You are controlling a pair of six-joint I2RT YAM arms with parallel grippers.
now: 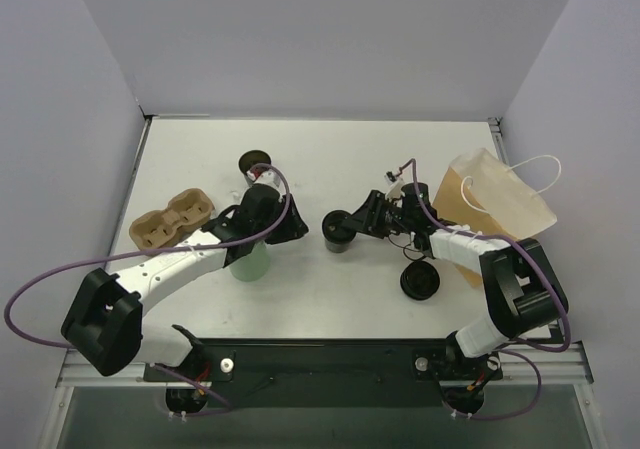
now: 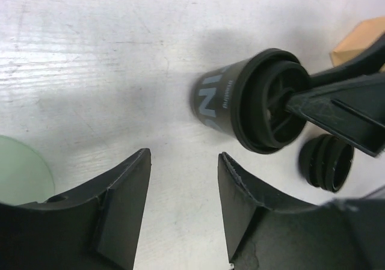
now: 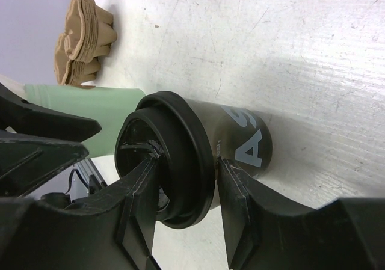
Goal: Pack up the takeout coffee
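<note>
Left claw [image 2: 183, 162] gapes apart; right claw [image 3: 185, 168] is clamped, arms converging.

A green cup [image 1: 250, 262] stands beside the left claw [image 1: 297, 231]; black lid [image 1: 420, 282] and paper bag [image 1: 497, 201] sit to the right of the right claw [image 1: 347, 227].

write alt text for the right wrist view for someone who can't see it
The right gripper pinches the rim of a black takeout cup with white lettering, one finger over its top and the other against its outside wall, on a white table. Beyond it are a pale green cup and a brown cup carrier.
</note>
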